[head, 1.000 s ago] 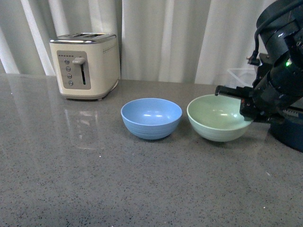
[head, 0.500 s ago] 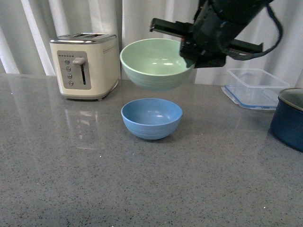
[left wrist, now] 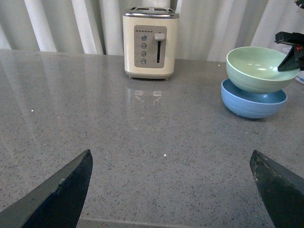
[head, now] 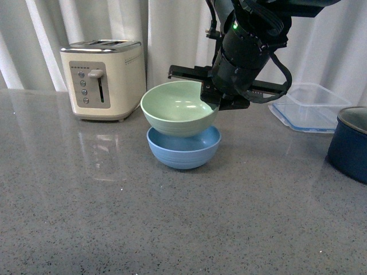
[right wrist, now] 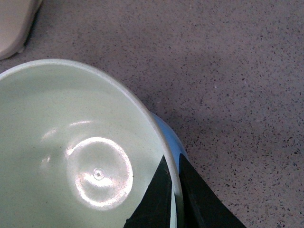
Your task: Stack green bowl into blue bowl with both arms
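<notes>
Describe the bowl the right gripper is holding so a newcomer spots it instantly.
Find the cream toaster at the back of the grey speckled countertop. Right of it two round glossy bowls sit nested: it is the upper, pale mint-green bowl, rim pinched by the black right gripper. The lower bowl is sky-blue and ungripped.

Top bowl (head: pixel 178 110) in bottom bowl (head: pixel 183 153); toaster (head: pixel 103 77) behind-left; container (head: pixel 307 109), pot (head: pixel 347 150) right.

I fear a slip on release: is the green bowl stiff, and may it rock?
Probably stiff: the green bowl holds its shape though the right gripper pinches only its rim. It tilts over the blue bowl, so it may rock while settling. Its sheen suggests slipperiness.
</notes>
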You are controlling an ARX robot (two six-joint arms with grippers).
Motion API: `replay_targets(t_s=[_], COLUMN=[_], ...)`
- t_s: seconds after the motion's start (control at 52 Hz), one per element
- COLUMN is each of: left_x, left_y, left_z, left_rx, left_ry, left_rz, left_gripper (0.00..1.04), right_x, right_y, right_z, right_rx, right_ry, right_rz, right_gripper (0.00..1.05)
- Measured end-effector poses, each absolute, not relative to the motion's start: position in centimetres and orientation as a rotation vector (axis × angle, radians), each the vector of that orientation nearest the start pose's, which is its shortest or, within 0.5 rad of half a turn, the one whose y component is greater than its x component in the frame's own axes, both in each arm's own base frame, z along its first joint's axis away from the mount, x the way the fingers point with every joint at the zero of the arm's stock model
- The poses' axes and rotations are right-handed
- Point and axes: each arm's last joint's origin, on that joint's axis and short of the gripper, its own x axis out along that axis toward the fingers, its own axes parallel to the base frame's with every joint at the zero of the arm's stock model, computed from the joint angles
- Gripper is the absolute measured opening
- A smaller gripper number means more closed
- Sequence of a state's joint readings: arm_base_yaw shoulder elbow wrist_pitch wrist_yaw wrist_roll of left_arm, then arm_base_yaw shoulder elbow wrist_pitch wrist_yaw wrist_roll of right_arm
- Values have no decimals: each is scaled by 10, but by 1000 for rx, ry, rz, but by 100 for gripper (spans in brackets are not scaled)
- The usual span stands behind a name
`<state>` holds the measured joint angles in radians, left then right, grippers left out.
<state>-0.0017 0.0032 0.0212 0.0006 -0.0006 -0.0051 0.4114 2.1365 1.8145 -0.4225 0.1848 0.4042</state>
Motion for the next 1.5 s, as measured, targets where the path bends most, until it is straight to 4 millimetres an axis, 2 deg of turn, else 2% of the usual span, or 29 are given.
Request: replay_targets(t_s=[0.096, 0.135, 0.212, 0.327, 0.423, 0.481, 0.538, 0.577, 0.615, 0.673, 0.731, 0.923, 1.135, 1.308, 1.5], left_x=[97, 97, 97, 97, 97, 97, 97, 97, 97, 97, 97, 97, 97, 97, 97], left_y=[0, 0, 0, 0, 0, 0, 0, 0, 0, 0, 0, 0, 0, 0, 0], left_z=[171, 171, 171, 171, 171, 171, 171, 171, 171, 171, 171, 171, 171, 171, 171], left_rx=[-5, -5, -5, -5, -5, -5, -5, -5, -5, -5, -5, -5, -5, -5, -5], left_ry=[-18, -18, -18, -18, -18, -18, -18, -18, -18, -18, -18, -18, -18, -18, -18], left_rz=[-1, -1, -2, -2, -2, -2, -1, -1, -1, -2, -2, -2, -2, -2, -2], left_gripper=[98, 98, 98, 98, 98, 98, 98, 98, 98, 98, 98, 98, 98, 98, 98], right_x=[448, 448, 447, 440, 430, 417, 391, 373, 356, 339, 319, 277, 239, 212, 188], right_y=[188, 187, 187, 181, 168, 153, 130, 119, 108, 95, 81, 53, 34, 22, 14], right_z=[234, 233, 232, 237, 255, 273, 295, 302, 305, 303, 292, 232, 216, 199, 189], right_rx=[161, 161, 162, 176, 238, 288, 348, 342, 290, 228, 151, 21, 4, 1, 3], right_ry=[752, 754, 753, 736, 664, 517, 307, 190, 65, -24, -75, 20, -1, 14, 7], right_rz=[57, 56, 55, 59, 90, 159, 246, 239, 151, 59, 16, 6, 3, 2, 1], right_gripper=[1, 5, 15, 38, 58, 70, 84, 89, 83, 76, 65, 33, 0, 1, 1])
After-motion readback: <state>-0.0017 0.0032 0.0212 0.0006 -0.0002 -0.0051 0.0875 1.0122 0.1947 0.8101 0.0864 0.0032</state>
